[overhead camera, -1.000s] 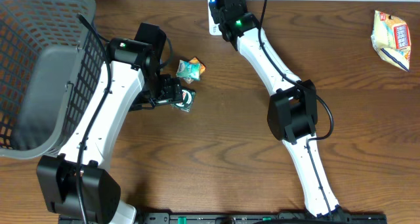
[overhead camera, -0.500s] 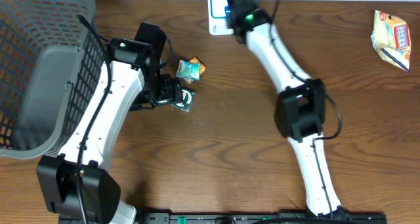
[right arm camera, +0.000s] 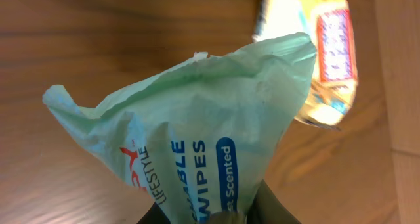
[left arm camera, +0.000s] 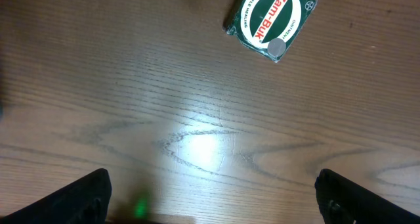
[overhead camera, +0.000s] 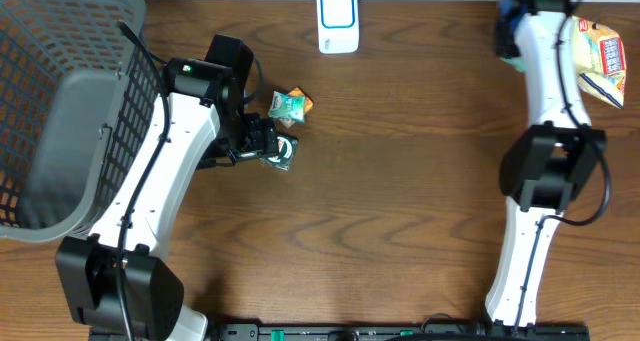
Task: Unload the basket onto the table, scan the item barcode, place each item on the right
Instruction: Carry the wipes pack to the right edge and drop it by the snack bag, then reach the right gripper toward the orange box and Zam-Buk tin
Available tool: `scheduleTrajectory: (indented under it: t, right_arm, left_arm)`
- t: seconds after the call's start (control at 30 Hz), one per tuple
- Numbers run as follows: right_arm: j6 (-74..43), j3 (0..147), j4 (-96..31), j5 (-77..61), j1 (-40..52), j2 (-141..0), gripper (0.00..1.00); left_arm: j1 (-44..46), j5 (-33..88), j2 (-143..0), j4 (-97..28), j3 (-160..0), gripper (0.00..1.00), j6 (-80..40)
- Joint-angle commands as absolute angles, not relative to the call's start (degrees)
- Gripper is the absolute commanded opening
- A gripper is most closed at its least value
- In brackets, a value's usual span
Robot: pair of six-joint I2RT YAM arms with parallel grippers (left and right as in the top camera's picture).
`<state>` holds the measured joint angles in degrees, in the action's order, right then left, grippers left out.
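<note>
Brown wood grain covers the whole tabletop (overhead camera: 400, 211), with dark streaks running from 9 to 3 o'clock across the overhead view. No room shows beyond it. A black rail (overhead camera: 400, 331) runs along the 6 o'clock edge, where both white arms are rooted.

A grey mesh basket (overhead camera: 60, 41) fills the 10 o'clock corner. A white scanner (overhead camera: 338, 19) with a blue face lies flat at 12 o'clock, well apart from both arms.

The right tool (overhead camera: 510, 26) is out at about 1 o'clock, pressed together on a pale green wipes packet (right arm camera: 203, 138). The packet rises crumpled from between its fingers, with blue lettering partly readable. Just beyond it, toward 2 o'clock, a yellow snack bag (overhead camera: 598, 59) lies on the wood. From the right wrist view I cannot tell whether packet and bag touch. A paler strip of wood (right arm camera: 400, 119) runs down that view's 3 o'clock side.

The left tool (left arm camera: 211, 184) hangs over bare wood left of centre, its fingers (left arm camera: 79, 198) spread wide and holding nothing. A lamp glare (left arm camera: 197, 148) brightens the grain between them. Ahead of it, toward 1 o'clock in the wrist view, a green Zam-Buk tin (left arm camera: 271, 22) sits flat with its label up. A small green and orange packet (overhead camera: 290, 104) lies near the tin, at its 12 o'clock side.
</note>
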<state>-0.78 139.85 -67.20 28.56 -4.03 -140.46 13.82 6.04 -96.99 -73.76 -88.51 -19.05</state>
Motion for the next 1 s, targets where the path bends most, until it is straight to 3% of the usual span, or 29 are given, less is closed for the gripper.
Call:
scheduleTrajectory:
  t: [0.0,0.03,0.1,0.13,0.33,0.77,0.97]
  right_arm:
    - [-0.9,139.0,-67.5,29.4,-7.7,-139.3,0.09]
    - [-1.8,138.8,-67.5,29.5,-8.8,-139.3,0.21]
    - [-4.2,138.1,-67.5,29.4,-10.5,-139.3,0.64]
    - [-5.7,137.6,-67.5,29.4,-11.5,-139.3,0.68]
    - [-6.8,132.7,-67.0,23.4,-14.5,-139.3,0.73]
    - [-6.8,127.0,-62.7,-33.4,-9.4,-139.3,0.72]
    - [-6.7,127.0,-64.6,-41.5,-1.8,-139.3,0.71]
  left_arm:
    - [13.8,5.9,-97.2,-74.1,-89.1,0.98,-18.7]
    - [13.8,5.9,-97.2,-74.1,-89.1,0.97,-18.7]
    - [13.8,5.9,-97.2,-74.1,-89.1,0.98,-18.7]
    - [13.8,5.9,-97.2,-74.1,-89.1,0.98,-18.7]
    - [13.8,5.9,-97.2,-74.1,-89.1,0.97,-18.7]
    - [13.8,5.9,-97.2,-74.1,-89.1,0.98,-18.7]
    - [13.8,5.9,-97.2,-74.1,-89.1,0.98,-18.7]
